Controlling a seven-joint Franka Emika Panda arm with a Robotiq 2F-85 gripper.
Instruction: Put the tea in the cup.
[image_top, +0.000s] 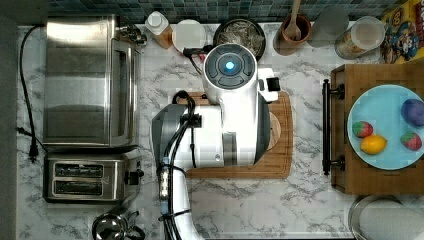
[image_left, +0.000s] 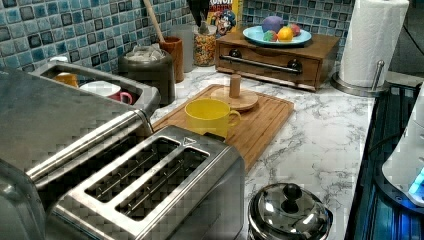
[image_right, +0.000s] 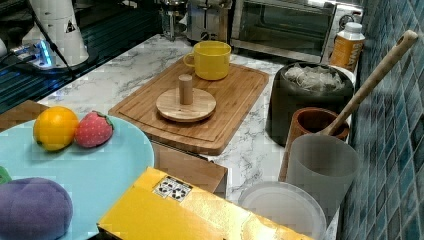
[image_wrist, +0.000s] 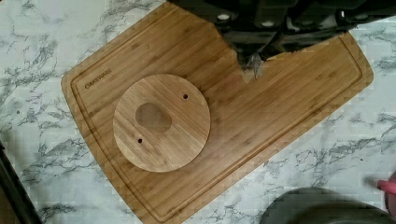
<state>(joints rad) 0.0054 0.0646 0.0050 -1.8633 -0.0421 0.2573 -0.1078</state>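
We are partway through, as far as we can judge. The gripper (image_wrist: 253, 63) hangs over the wooden cutting board (image_wrist: 289, 107), and in the wrist view its fingers (image_wrist: 246, 52) look drawn together on a small pale, crinkled scrap that we take for one tea sachet (image_wrist: 255, 71); it is little more than a tip showing below them. The rest of the tea (image_right: 314, 77) lies heaped in the round black jar (image_right: 300, 107) at the back of the bench (image_top: 300, 195), against the tiled wall. Another cup (image_left: 107, 90), red outside and white inside, stands just beside that jar, on the top view's left of it, and its white inside (image_top: 189, 35) looks bare to us: no sachet has reached it. So the pick seems done, while the carry to the cup and the release are left. The yellow mug (image_right: 212, 60) on the board is the target. The round wooden stand (image_wrist: 161, 123) sits on the board below the arm, apart from the sachet.
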